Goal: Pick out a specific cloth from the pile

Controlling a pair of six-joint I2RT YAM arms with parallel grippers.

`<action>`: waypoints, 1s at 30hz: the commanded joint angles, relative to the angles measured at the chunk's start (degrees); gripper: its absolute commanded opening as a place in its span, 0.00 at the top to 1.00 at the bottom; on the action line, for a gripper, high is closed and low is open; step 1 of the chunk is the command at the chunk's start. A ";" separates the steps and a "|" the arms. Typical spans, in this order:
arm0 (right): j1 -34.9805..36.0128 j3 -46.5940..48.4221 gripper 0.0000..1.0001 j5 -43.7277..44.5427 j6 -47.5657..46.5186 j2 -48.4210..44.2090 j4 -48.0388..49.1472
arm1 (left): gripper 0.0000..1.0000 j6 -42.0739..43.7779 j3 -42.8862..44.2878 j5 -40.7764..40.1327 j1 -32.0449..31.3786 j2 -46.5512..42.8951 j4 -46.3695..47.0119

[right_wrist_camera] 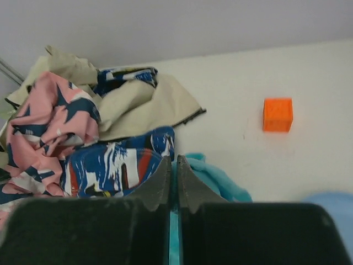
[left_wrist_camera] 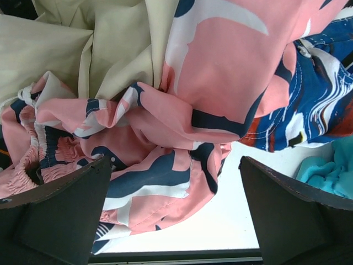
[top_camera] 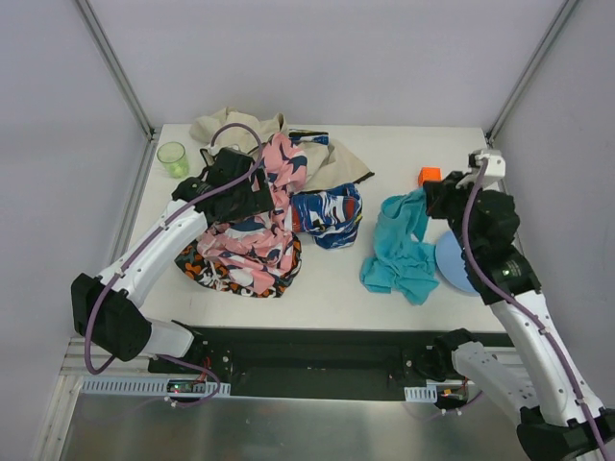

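The plain turquoise cloth (top_camera: 399, 252) lies on the table (top_camera: 327, 288), right of the pile (top_camera: 252, 240) and apart from it, its edge against a light blue plate (top_camera: 454, 267). The right gripper (right_wrist_camera: 172, 171) is clenched on the cloth's upper end, with a teal sliver showing between its fingers. The left gripper (left_wrist_camera: 176, 165) hovers spread wide over the pile's pink patterned garment, grasping nothing. The cloth seems already separated; next its held end likely needs lowering onto the table.
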 commanded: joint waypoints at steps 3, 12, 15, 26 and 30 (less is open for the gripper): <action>-0.14 -17.77 0.99 5.50 17.44 -6.55 4.11 | 0.01 -0.88 -1.16 0.29 -0.31 -0.83 -0.52; -0.14 -38.36 0.97 5.69 27.84 -0.95 3.31 | 0.01 -0.35 -2.13 3.18 -0.31 -1.79 -0.43; -0.23 -36.88 0.73 3.84 24.08 3.01 3.49 | 0.01 0.00 -2.22 4.06 -0.31 -2.49 -0.43; -0.23 -3.23 0.04 21.20 8.51 -0.13 -19.44 | 0.01 1.58 -1.43 3.45 -0.31 -12.68 -0.34; -0.23 1.00 0.04 31.32 3.50 -2.42 -17.69 | 0.01 2.11 -1.60 1.79 -0.31 -16.99 -0.43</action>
